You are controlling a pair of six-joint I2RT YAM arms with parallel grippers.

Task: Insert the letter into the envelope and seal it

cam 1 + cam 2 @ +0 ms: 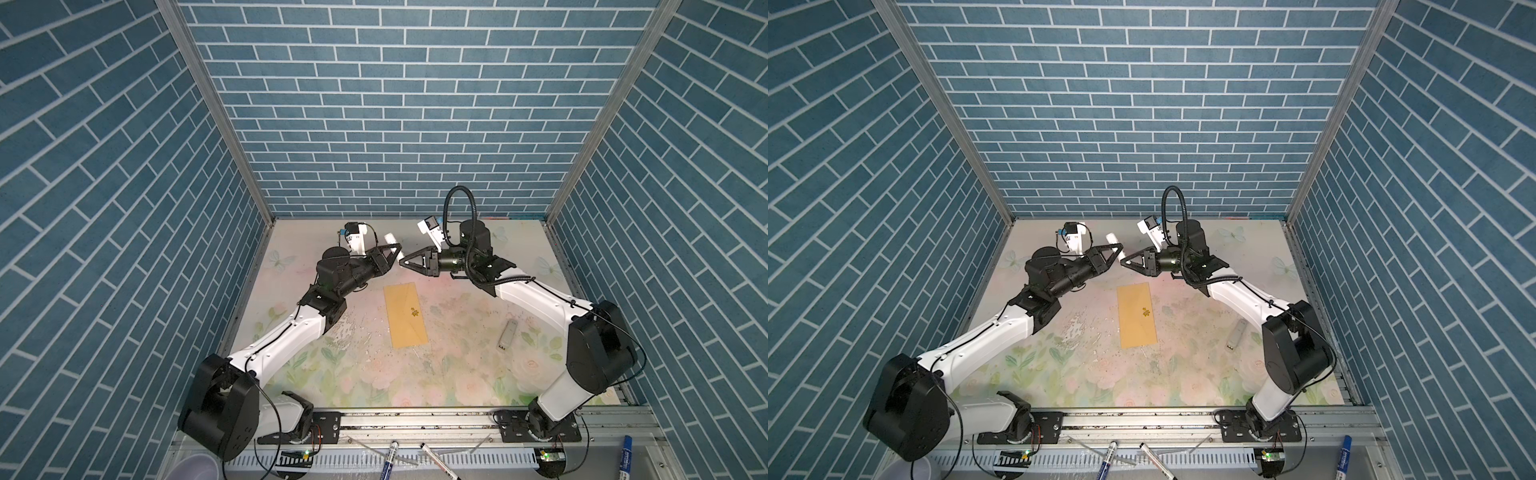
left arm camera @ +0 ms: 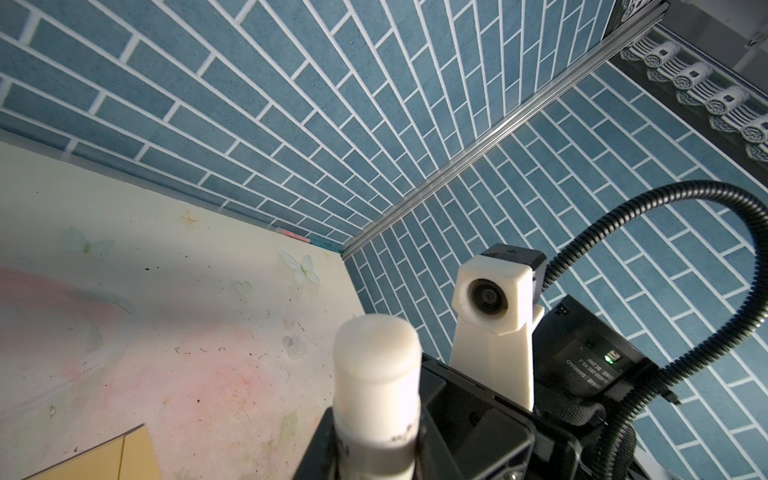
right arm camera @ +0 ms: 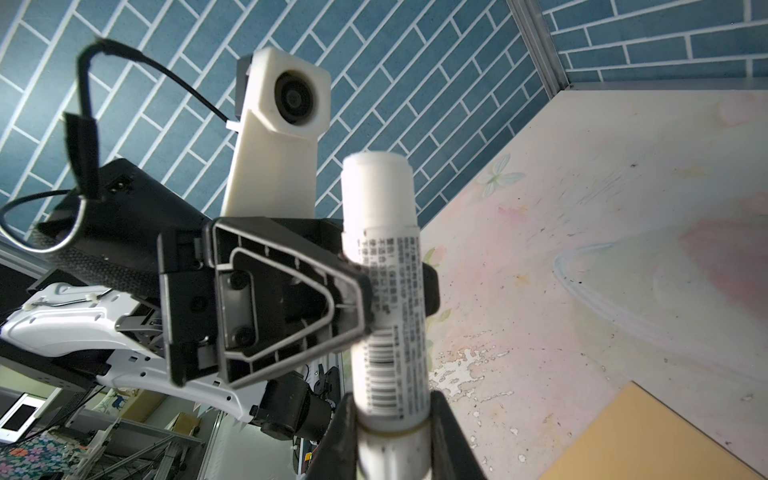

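The golden-tan envelope [image 1: 405, 316] [image 1: 1137, 316] lies flat mid-table with its flap down and its small emblem showing; corners of it appear in the wrist views [image 2: 104, 457] [image 3: 665, 436]. The letter is out of view. Above the table's far part, a white glue stick [image 1: 390, 239] [image 1: 1113, 239] [image 2: 376, 374] [image 3: 386, 291] hangs between the two grippers. My left gripper [image 1: 397, 251] [image 1: 1120, 249] [image 2: 374, 440] is shut on its middle. My right gripper [image 1: 405, 262] [image 1: 1125, 262] [image 3: 392, 432] has a finger pressed against each side of its other end.
A small silver-grey stick-shaped object [image 1: 508, 334] lies on the floral mat at the right. Markers [image 1: 390, 457] [image 1: 625, 453] rest on the front rail and a pale cup [image 1: 195, 467] stands at the front left. Blue brick walls enclose three sides.
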